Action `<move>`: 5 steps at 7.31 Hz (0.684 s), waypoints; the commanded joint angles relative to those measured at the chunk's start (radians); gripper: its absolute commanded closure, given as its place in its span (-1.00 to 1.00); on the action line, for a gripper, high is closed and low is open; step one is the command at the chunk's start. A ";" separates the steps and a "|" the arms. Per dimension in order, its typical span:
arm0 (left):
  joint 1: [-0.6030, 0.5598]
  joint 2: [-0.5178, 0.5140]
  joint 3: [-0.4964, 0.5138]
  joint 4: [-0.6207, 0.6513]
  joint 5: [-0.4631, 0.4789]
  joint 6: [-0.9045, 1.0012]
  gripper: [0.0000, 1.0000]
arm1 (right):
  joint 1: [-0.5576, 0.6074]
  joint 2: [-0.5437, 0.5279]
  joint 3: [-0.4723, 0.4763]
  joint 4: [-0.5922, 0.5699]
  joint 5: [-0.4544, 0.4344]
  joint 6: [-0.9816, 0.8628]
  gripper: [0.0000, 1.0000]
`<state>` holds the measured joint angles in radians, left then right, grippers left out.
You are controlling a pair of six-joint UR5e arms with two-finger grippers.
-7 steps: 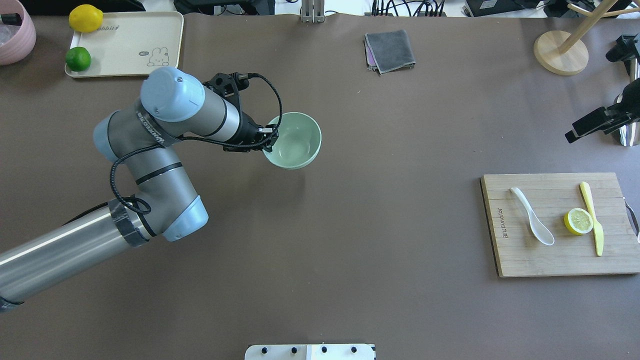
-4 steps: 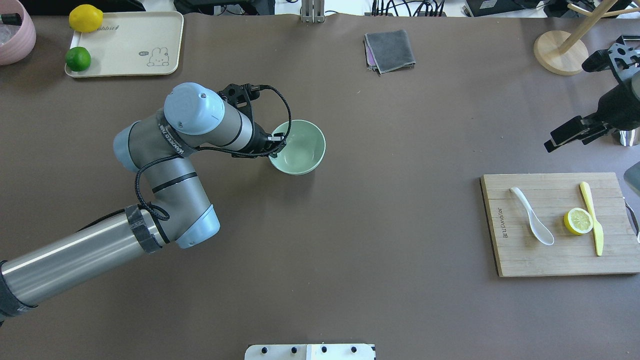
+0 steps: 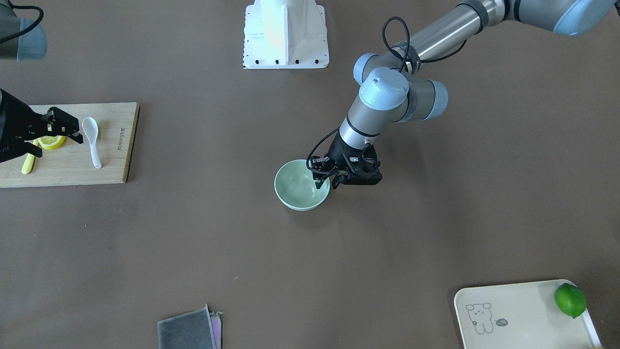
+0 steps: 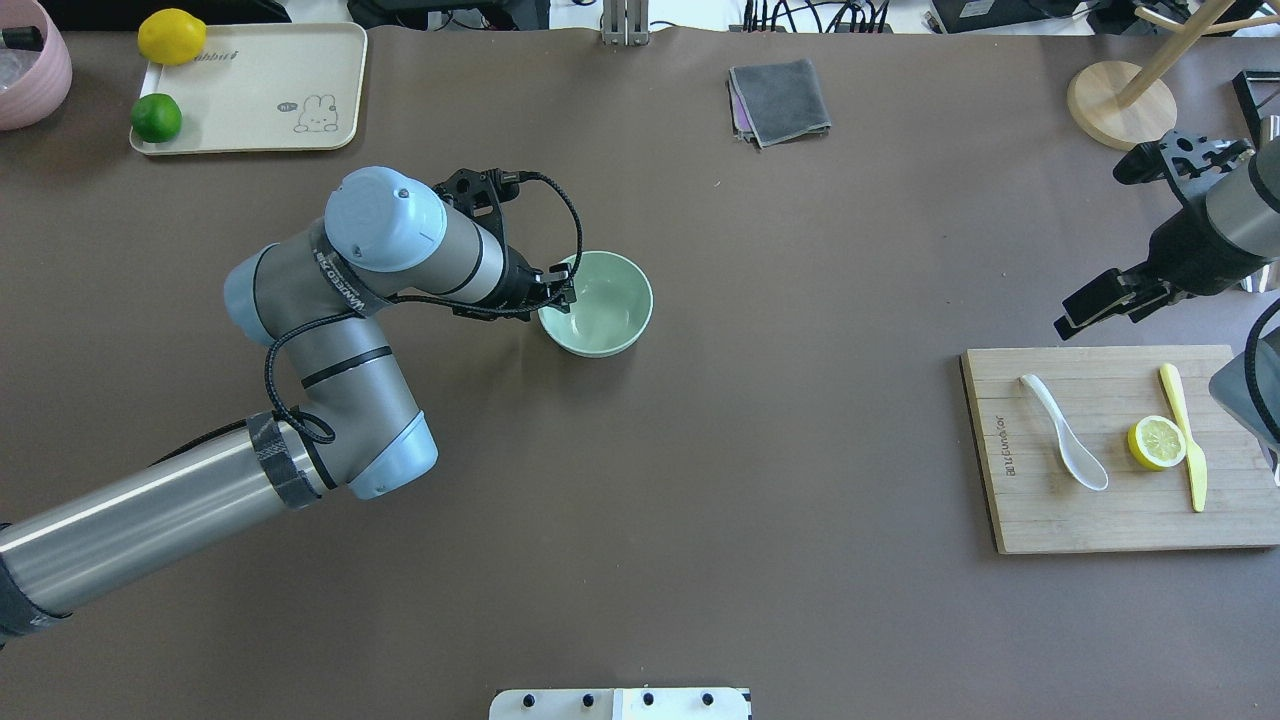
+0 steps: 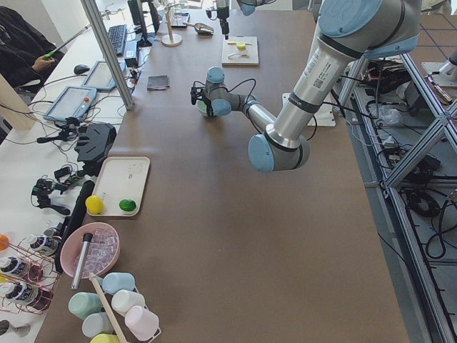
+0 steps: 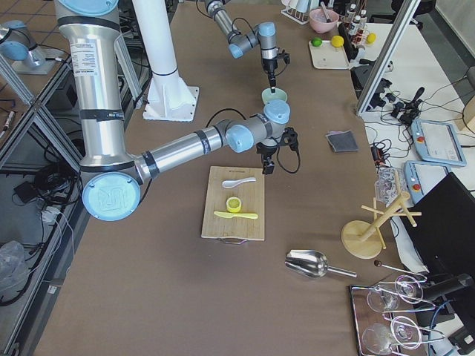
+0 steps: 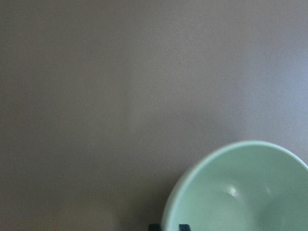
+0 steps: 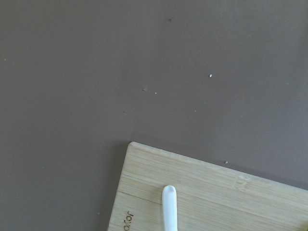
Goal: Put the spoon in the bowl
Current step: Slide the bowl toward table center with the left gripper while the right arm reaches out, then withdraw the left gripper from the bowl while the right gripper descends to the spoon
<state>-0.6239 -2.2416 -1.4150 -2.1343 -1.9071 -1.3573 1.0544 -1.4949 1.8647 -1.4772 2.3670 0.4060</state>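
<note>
Brown worktop (image 4: pixel 800 450), wide and mostly bare. Over on the robot's right sits a wooden board (image 4: pixel 1050 520), and the spoon (image 4: pixel 1065 432) lies flat on it. Its long axis runs roughly front to back, a little slanted, with the scoop toward the robot and the handle tip pointing away. The right end effector (image 3: pixel 76 134) hangs above the board's far edge near that handle tip, fingers apart, not touching. Well apart, mid-worktop, the left end effector (image 4: pixel 562 290) is clamped on the bowl (image 4: pixel 610 310) rim.

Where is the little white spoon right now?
In the overhead view, the spoon lies on the wooden cutting board at the right, just left of the lemon half.
</note>
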 commanded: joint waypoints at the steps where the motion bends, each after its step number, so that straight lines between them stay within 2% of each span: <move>1: -0.037 0.002 -0.038 0.007 0.000 0.003 -0.95 | -0.037 -0.022 0.001 0.001 -0.023 -0.003 -1.00; 3: -0.130 0.113 -0.199 0.049 0.006 0.248 -0.96 | -0.077 -0.041 -0.004 0.003 -0.070 -0.006 -1.00; 4: -0.161 0.120 -0.220 0.059 0.003 0.444 -0.96 | -0.106 -0.045 -0.010 0.021 -0.086 -0.003 -1.00; 5: -0.175 0.128 -0.220 0.069 0.005 0.470 -0.96 | -0.123 -0.045 -0.031 0.047 -0.092 -0.001 -1.00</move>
<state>-0.7711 -2.1308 -1.6145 -2.0802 -1.9023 -0.9923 0.9569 -1.5374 1.8516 -1.4554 2.2888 0.4031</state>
